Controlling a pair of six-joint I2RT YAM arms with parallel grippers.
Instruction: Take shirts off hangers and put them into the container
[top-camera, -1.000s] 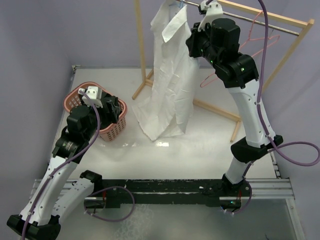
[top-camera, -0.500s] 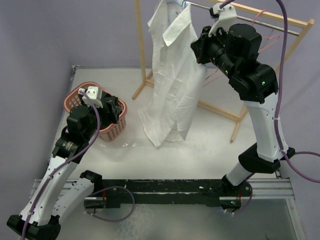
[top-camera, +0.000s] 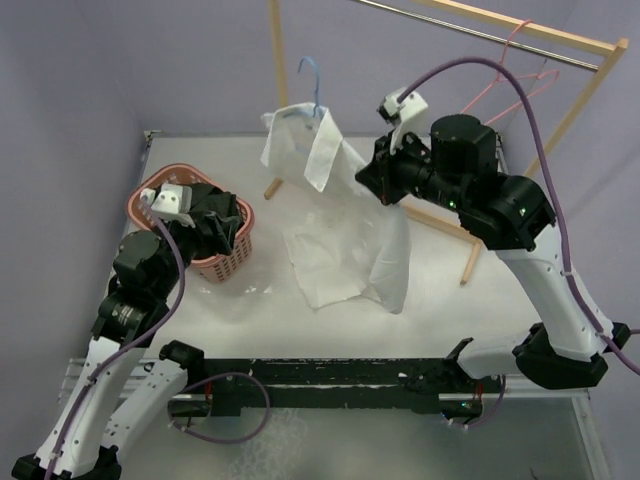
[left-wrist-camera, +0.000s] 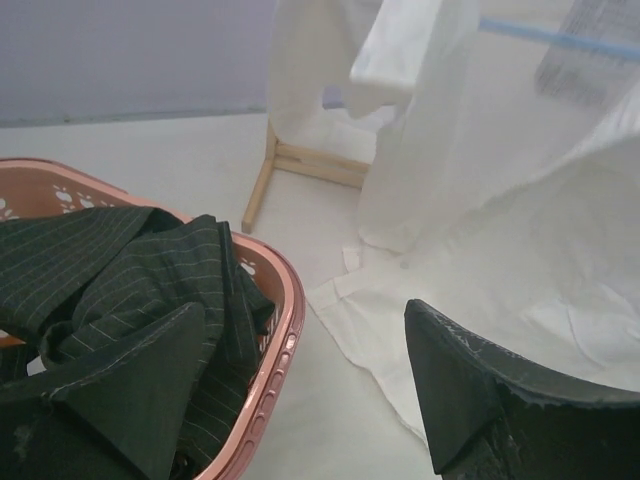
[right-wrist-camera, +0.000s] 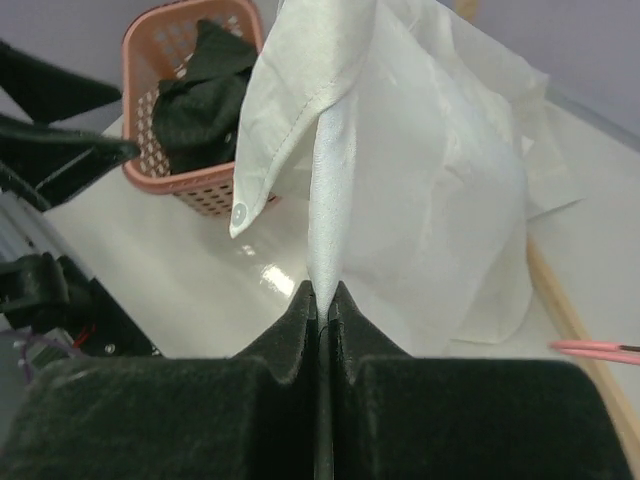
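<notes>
- Beside the table's left edge stands the salmon-pink laundry basket. The black pinstriped shirt is already bundled inside, so 1 of the 2 shirts looks dealt with.
- The left gripper hovers over the basket's right rim. Its jaws are spread wide with nothing between them, and it looks placed to receive or tuck in the next garment.
- The right gripper is above the middle of the table with its fingers pressed fully together on a fold of the white shirt. A hard pinch makes sense on cloth this thin and slippery.
- From that pinch the white shirt drapes downward. Its lower half is pooled on the middle of the table, between the basket and the foot of the wooden rack.
- The blue wire hanger sits inside the shirt's collar with its hook standing up, clear of the metal rail. The shirt is therefore off the rack but not off its hanger.
- The pink hanger hangs bare on the rail, towards the table's far right corner.
- My reading is that the hanger must be worked out of the collar before the shirt can go in.
- The basket is small and already partly full, so this large shirt may well spill over the rim unless it is fed in gathered.
</notes>
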